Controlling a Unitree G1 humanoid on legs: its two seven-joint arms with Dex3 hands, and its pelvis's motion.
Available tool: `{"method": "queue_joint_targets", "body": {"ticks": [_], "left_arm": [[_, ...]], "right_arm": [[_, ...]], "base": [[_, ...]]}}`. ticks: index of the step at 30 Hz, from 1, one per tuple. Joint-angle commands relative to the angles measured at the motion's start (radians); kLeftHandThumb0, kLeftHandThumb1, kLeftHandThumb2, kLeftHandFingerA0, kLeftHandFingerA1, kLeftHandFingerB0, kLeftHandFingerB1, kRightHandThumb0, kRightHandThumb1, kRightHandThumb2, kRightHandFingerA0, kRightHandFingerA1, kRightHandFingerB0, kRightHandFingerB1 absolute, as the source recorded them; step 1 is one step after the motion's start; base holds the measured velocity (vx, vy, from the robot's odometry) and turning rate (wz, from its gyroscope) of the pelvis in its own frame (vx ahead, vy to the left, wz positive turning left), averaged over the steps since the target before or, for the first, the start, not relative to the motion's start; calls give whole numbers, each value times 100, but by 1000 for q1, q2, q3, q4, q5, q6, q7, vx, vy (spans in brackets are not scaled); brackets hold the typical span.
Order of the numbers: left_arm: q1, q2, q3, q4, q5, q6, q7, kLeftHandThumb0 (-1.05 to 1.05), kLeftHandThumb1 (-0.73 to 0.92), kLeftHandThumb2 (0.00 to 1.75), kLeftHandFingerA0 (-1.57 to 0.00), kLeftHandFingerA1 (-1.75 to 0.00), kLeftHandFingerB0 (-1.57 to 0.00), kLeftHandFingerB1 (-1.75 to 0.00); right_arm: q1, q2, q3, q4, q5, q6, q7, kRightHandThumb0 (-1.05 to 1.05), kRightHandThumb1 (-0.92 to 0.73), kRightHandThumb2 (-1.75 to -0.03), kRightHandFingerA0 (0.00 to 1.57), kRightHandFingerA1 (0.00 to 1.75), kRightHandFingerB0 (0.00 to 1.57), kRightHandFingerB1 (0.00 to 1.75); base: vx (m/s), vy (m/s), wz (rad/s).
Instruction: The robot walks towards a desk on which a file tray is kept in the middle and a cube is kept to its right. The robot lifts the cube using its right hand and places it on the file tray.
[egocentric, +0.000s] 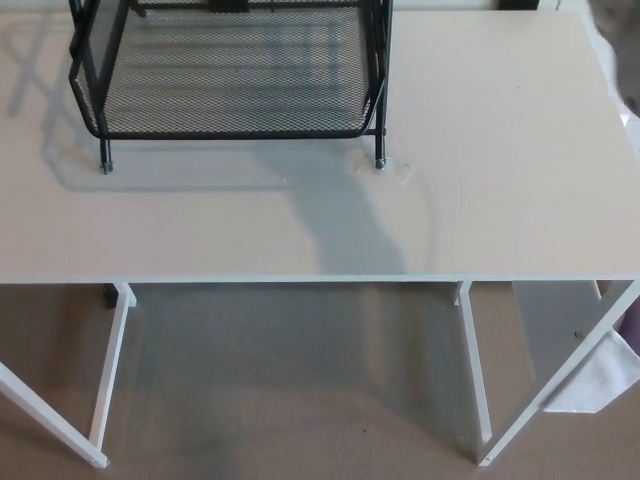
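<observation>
Your black mesh file tray (230, 132) stands in the upper left of the frame, its back cut off by the top edge and its two front feet (380, 162) planted on the pale surface (500, 150). A grey shadow (345, 225) runs from the right foot down to the surface's near edge. Below, white desk legs (108, 370) stand on a brownish floor (290, 390). Neither of your hands is in the frame, so you cannot tell how the fingers stand.

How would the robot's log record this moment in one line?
hands: not in view | file tray: on desk, visible shelf empty | cube: not in view
</observation>
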Motion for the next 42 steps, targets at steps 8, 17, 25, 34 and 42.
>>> {"method": "queue_joint_targets", "body": {"ticks": [8,17,25,34,42], "left_arm": [[-22,-43,-42,38,30,-58,40,-54,87,65,-57,-49,-43,-39],[25,-79,-50,-52,26,-113,34,-56,89,66,-56,-59,-45,-46],[49,-92,-57,-95,11,-114,24,-58,89,67,-54,-61,-42,-47],[58,-96,-70,-102,29,-117,39,-58,89,67,-55,-61,-43,-47],[105,-106,-83,-128,36,-109,41,-57,89,67,-54,-58,-43,-45]], "right_arm": [[-176,254,23,225,59,110,58,-25,-62,-62,82,165,76,107],[-180,320,56,362,70,61,17,-42,-48,-57,86,168,83,61],[-58,313,182,413,24,14,-37,-33,-60,-57,78,173,70,97],[9,302,249,418,-3,34,-139,-33,-61,-58,84,175,69,80],[80,292,266,438,-15,49,-306,-38,-58,-59,88,175,71,82]], "base": [[0,0,1],[0,0,0],[0,0,0],[0,0,0],[0,0,0]]}}
